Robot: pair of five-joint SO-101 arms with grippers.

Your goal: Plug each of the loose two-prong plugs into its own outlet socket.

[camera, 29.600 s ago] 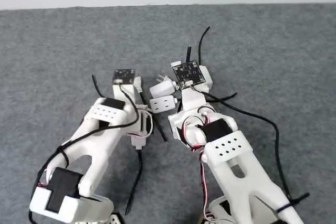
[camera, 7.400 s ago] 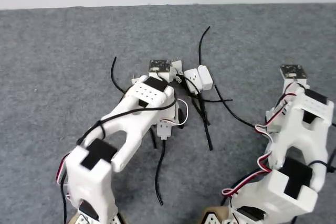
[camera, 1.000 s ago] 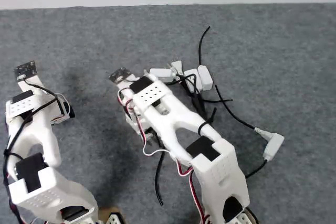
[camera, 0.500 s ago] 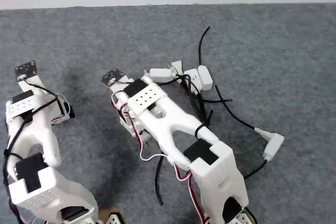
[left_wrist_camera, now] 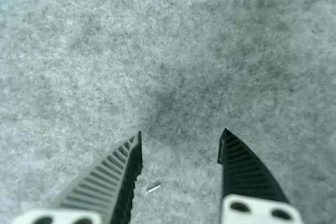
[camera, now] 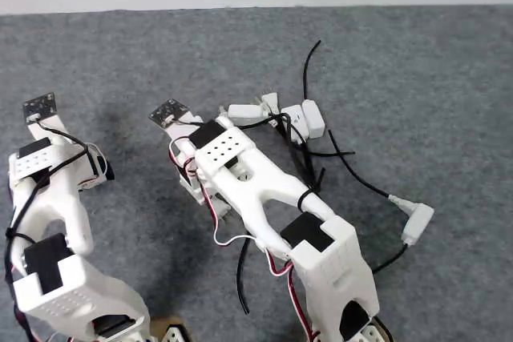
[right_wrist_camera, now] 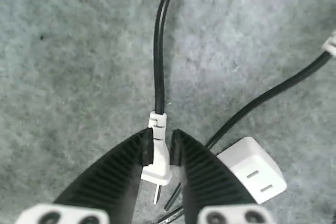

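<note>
Plug [right_wrist_camera: 160, 156] clamped between right fingers [right_wrist_camera: 123, 169], white socket [right_wrist_camera: 252, 169] beside.

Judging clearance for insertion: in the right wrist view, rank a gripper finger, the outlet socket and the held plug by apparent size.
1. Gripper finger, though it is nearest the camera.
2. Outlet socket.
3. Plug, partly covered.

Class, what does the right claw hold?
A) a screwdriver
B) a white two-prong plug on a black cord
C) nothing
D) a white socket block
B: the right claw is shut on the white plug, its prongs poking out; the socket block lies beside it.
</note>
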